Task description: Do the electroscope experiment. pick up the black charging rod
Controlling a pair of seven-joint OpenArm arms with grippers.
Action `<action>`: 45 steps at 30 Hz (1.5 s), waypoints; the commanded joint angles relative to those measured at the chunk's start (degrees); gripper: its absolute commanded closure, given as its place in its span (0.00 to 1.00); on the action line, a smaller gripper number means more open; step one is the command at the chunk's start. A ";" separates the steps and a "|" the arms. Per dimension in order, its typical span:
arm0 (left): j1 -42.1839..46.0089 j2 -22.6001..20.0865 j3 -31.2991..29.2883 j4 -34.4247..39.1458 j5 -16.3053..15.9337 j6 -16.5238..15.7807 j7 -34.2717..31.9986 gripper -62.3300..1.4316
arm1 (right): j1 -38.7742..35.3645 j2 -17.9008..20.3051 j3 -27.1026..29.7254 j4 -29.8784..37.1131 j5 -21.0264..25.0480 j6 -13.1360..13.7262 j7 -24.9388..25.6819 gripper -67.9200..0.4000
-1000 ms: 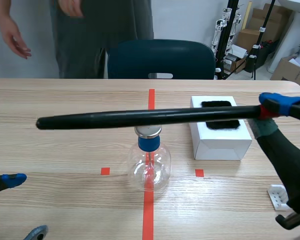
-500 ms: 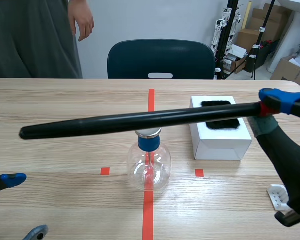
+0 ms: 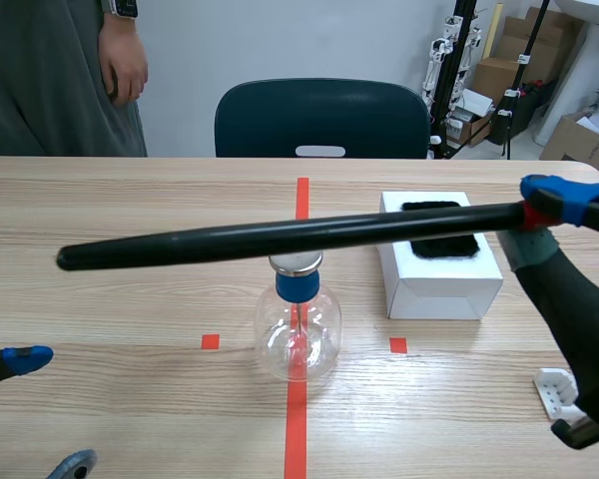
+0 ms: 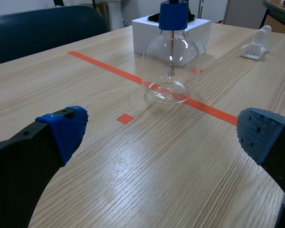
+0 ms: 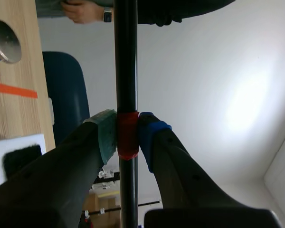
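one claw had the job in hand: the right claw (image 3: 532, 218) was clamped on the black rod (image 3: 280, 239) at the red band (image 5: 128, 142) near its end, one pad on each side. the rod hung nearly level in the air, well off the worktop (image 3: 130, 299), reaching from the right past the middle line. the left claw (image 4: 161, 137) lay low by the worktop's near edge with its fingers wide apart and nothing between them. judged from that, the pick-up itself looked done, and the experiment's next move would call for bringing the rod steadily to the metal disc (image 3: 296, 263) on top of the glass flask (image 3: 324, 339) without knocking the flask over. the rod crossed just over the disc in the scene view, and whether it touched could not be told. the flask stood upright on the red tape line, closed by a blue stopper (image 3: 298, 286), with a thin stem (image 4: 172, 52) hanging inside and nothing else to be made out in it. beside it to the right, the white box (image 3: 439, 279) held a black fuzzy pad (image 3: 439, 230) on its closed top.
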 commanded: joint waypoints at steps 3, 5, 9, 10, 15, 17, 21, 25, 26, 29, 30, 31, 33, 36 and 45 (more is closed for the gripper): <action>-0.15 -0.37 -0.37 0.76 -0.81 0.13 -2.86 0.00 | -0.48 0.11 0.28 0.66 -0.02 -0.83 -1.62 0.99; -0.15 -0.37 -0.37 0.76 -0.81 0.13 -2.86 0.00 | -0.59 0.11 0.28 0.66 -0.02 -0.81 -1.99 0.99; -0.15 -0.37 -0.37 0.76 -0.81 0.13 -2.86 0.00 | -0.57 0.11 0.28 0.66 -0.02 -0.81 -2.40 0.99; -0.15 -0.37 -0.37 0.76 -0.81 0.13 -2.86 0.00 | -0.57 0.11 0.28 0.66 -0.02 -0.81 -2.58 0.99; -0.15 -0.37 -0.37 0.76 -0.81 0.13 -2.86 0.00 | -0.57 0.11 0.28 0.66 -0.02 -0.81 -2.60 0.99; -0.15 -0.35 -0.37 0.76 -0.81 0.13 -2.86 0.00 | -0.57 0.11 0.28 0.66 -0.02 -0.81 -2.60 0.99; -0.15 -0.35 -0.37 0.76 -0.81 0.13 -2.86 0.00 | -0.57 0.11 0.28 0.66 -0.02 -0.81 -2.58 0.99; -0.15 -0.35 -0.37 0.76 -0.81 0.13 -2.86 0.00 | -0.57 0.11 0.28 0.66 -0.02 -0.81 -2.58 0.99; -0.15 -0.35 -0.37 0.76 -0.81 0.13 -2.86 0.00 | -0.57 0.11 0.28 0.66 -0.02 -0.81 -2.58 0.99; -0.15 -0.35 -0.37 0.76 -0.81 0.13 -2.86 0.00 | -0.57 0.11 0.28 0.66 -0.02 -0.81 -2.58 0.99; -0.15 -0.35 -0.37 0.76 -0.81 0.13 -2.86 0.00 | -0.57 0.11 0.28 0.66 -0.02 -0.81 -2.56 0.99; -0.15 -0.35 -0.37 0.76 -0.81 0.13 -2.86 0.00 | -0.57 0.11 0.28 0.66 -0.02 -0.81 -2.56 0.99; -0.15 -0.35 -0.37 0.76 -0.81 0.13 -2.86 0.00 | -0.57 0.11 0.28 0.66 -0.02 -0.81 -2.56 0.99; -0.15 -0.35 -0.37 0.76 -0.81 0.13 -2.86 0.00 | -0.57 0.11 0.28 0.66 -0.02 -0.81 -2.56 0.99; -0.15 -0.35 -0.37 0.76 -0.81 0.13 -2.86 0.00 | -0.55 0.11 0.28 0.66 -0.02 -0.81 -2.56 0.99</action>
